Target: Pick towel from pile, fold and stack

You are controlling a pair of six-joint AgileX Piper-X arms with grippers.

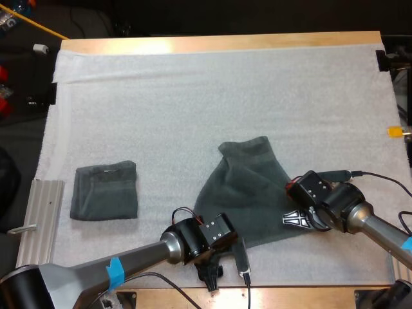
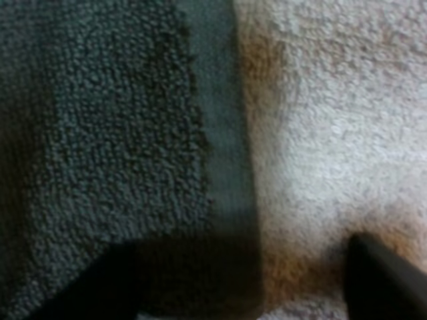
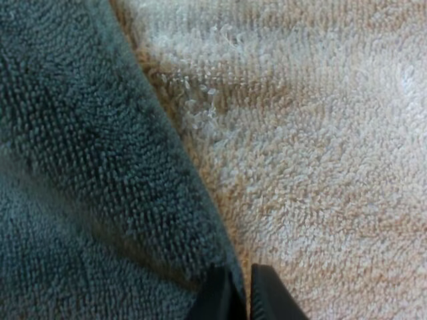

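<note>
A dark grey-green towel (image 1: 248, 190) lies loosely spread on the white mat (image 1: 193, 103), bunched toward its far end. My left gripper (image 1: 226, 261) is at the towel's near edge. In the left wrist view its fingers (image 2: 390, 280) stand wide apart, one over the towel (image 2: 100, 133) and one over the bare mat, with the hem (image 2: 223, 133) between them. My right gripper (image 1: 298, 219) is at the towel's right near corner. In the right wrist view its fingertips (image 3: 270, 297) are pressed together on the towel's edge (image 3: 193, 220). A folded towel (image 1: 105, 191) lies to the left.
A grey metal rail (image 1: 40, 219) lies at the mat's left near corner. The far half of the mat is bare. The table's wooden front edge (image 1: 290, 296) runs just below both grippers.
</note>
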